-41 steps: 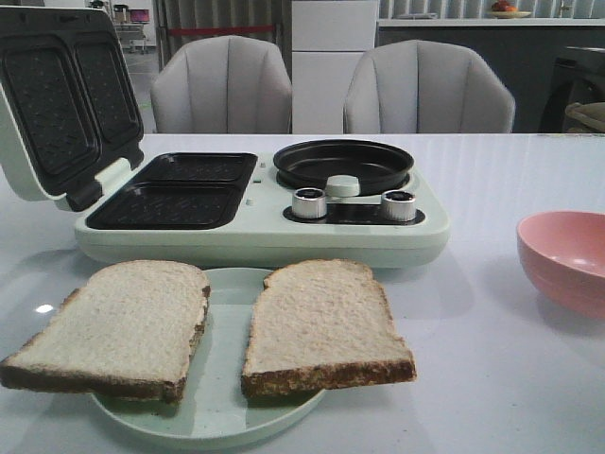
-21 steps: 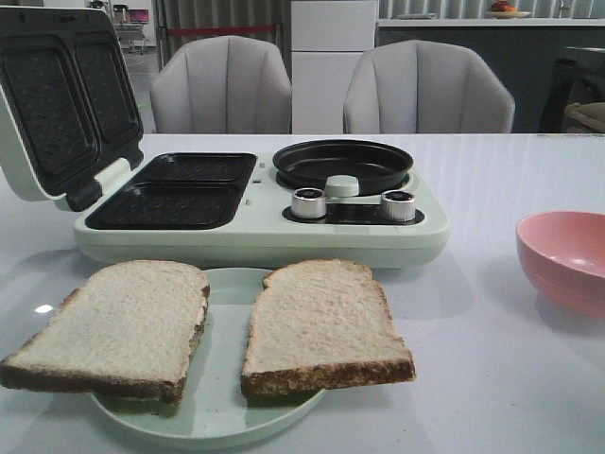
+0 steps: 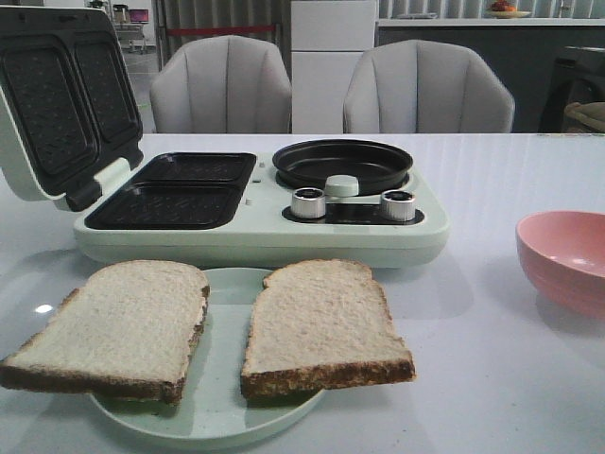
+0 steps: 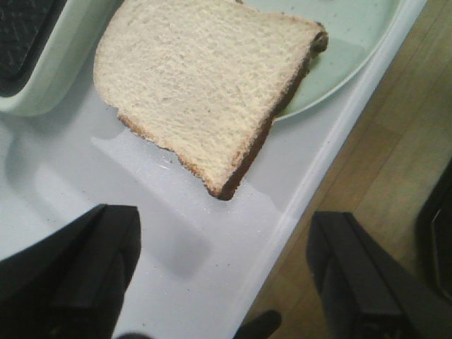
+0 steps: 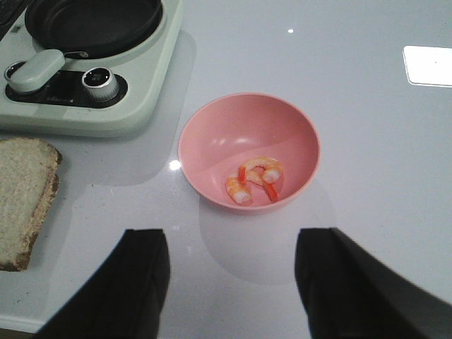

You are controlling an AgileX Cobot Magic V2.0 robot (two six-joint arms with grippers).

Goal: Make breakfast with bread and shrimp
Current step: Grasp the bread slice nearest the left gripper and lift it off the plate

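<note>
Bread (image 3: 321, 326): pale beige slices, dark brown crusts.

Bare white tabletop (image 5: 233, 268) lies between the right gripper's black fingers (image 5: 141, 282), just short of the round pink bowl (image 5: 205, 127). Between the left black fingers (image 4: 85, 268), the white table edge (image 4: 282, 233) runs unobstructed, short of the pale brown-crusted bread slice (image 4: 198, 78).

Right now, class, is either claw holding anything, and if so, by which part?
Nothing is held. The left claw hangs open near the bread; the right claw is open short of the bowl of shrimp.
</note>
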